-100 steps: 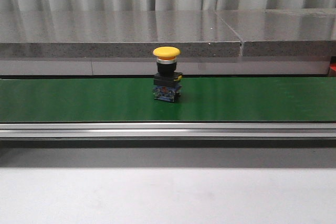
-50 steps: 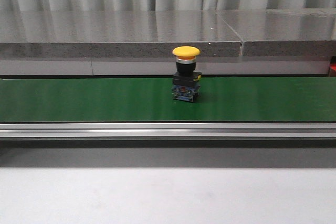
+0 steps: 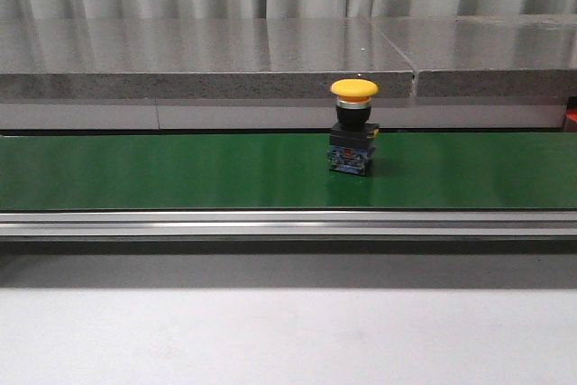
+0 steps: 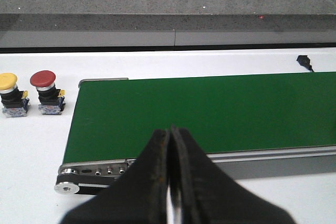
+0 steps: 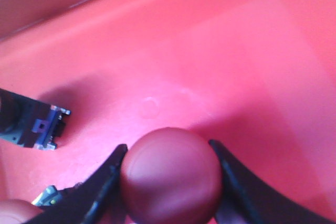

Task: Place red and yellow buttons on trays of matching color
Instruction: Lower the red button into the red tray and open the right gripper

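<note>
Buttons are sitting at several places at this moment. Going left to right, the left wrist view is showing a yellow button (image 4: pixel 9 94) and a red button (image 4: pixel 46 92) standing upright side by side on the white tabletop (image 4: pixel 31 145), just beside the end of the green conveyor belt (image 4: pixel 210 111). The left hand (image 4: pixel 169 182) is hovering over the near edge of the belt with its fingers pressed together, clenched on nothing. In the front view, a yellow-capped button (image 3: pixel 353 127) is standing upright on the belt (image 3: pixel 162 171), right of centre, in front of a grey stone ledge (image 3: pixel 198 60). In the right wrist view, the right hand (image 5: pixel 170 174) is grasping a red-capped button (image 5: pixel 171 174) between its fingers, over the floor of a red tray (image 5: pixel 220 56). Another button's body (image 5: pixel 31 121) is lying on that tray beside the hand.
</note>
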{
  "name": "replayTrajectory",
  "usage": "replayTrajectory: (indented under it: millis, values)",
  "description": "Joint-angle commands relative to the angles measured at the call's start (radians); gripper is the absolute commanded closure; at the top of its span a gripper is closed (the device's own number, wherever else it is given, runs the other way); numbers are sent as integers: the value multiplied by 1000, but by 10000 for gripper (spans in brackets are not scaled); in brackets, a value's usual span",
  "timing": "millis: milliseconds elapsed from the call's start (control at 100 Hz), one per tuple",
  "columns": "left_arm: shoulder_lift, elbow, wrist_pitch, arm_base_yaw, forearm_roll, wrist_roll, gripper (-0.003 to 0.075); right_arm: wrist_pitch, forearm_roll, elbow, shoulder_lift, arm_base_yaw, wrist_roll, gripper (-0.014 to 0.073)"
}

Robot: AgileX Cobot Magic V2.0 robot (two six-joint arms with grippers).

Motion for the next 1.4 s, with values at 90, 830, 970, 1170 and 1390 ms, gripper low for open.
replayTrajectory:
  millis: [90, 830, 970, 1170, 1390]
  values:
    - [10, -26, -76, -10, -5, -6, 739, -14, 21, -36, -47, -6, -2, 147]
    - [10, -26, -76, -10, -5, -6, 739, 120, 23, -36, -287, -6, 14, -10]
    - [10, -26, -76, -10, -5, -6, 739, 190, 28, -34, -370, -1, 27, -10]
    - [10, -26, -76, -10, -5, -6, 739, 286, 38, -31, -512, 27, 27, -10]
    - [10, -26, -76, -10, -5, -6, 739, 351, 38, 81, -686, 109, 27, -10]
